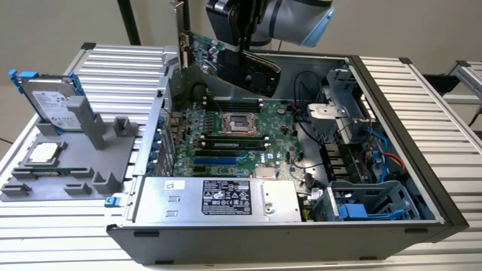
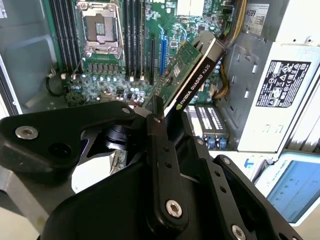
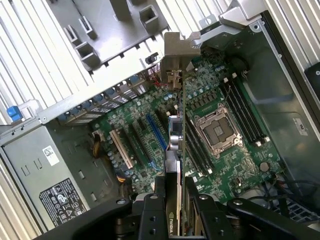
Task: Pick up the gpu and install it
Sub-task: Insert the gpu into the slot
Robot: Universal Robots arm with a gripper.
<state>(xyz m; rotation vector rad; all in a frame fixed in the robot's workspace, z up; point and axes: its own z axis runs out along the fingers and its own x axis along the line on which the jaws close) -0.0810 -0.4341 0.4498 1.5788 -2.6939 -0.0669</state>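
The gpu is a green card with a black cooler, and it hangs tilted above the back of the open computer case. My gripper is shut on its upper edge. In the second wrist view the gpu slants out from between the black fingers, over the motherboard. In the first wrist view the gpu shows edge-on with its silver bracket at the far end, held by my gripper above the blue expansion slot.
The motherboard lies in the case with an open processor socket and a power supply at the front. On the exterior view's left, a grey fixture holds a hard drive with blue rails and a square silver chip.
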